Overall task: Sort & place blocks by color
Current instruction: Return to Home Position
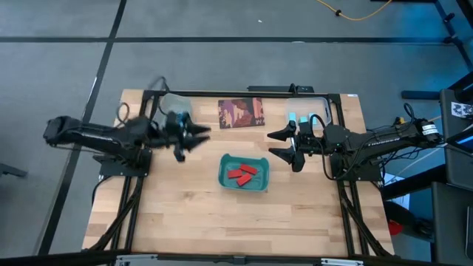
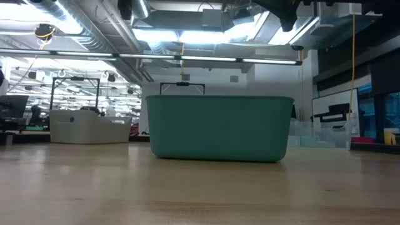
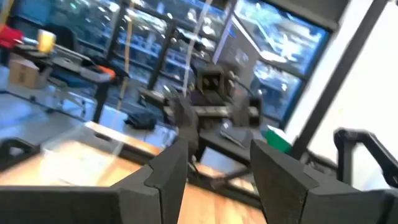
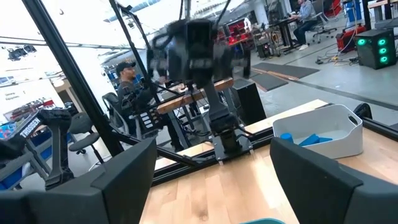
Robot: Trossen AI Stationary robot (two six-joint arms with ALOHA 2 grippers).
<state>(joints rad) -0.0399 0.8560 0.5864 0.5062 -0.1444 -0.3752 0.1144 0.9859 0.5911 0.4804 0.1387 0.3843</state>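
Observation:
The teal tray [image 1: 225,174] stands mid-table, with a few red blocks [image 1: 241,174] lying flat inside it. Dark blue blocks [image 4: 308,139] rest in a white bin [image 4: 336,127] at the far left. Light cyan blocks [image 1: 295,118] lie at the far right, behind my right gripper. My left gripper [image 1: 201,137] hovers left of the tray, open and holding nothing [image 3: 217,186]. My right gripper [image 1: 270,144] hovers right of the tray, wide open and holding nothing [image 4: 214,186]. Both point level toward each other.
A brownish-red printed card [image 1: 241,113] lies flat beyond the tray at the far edge. In the low view the tray [image 2: 219,128] fills the middle, with bare wood before it. A black frame rail [image 1: 244,92] runs along the far edge. A person sits in the room beyond.

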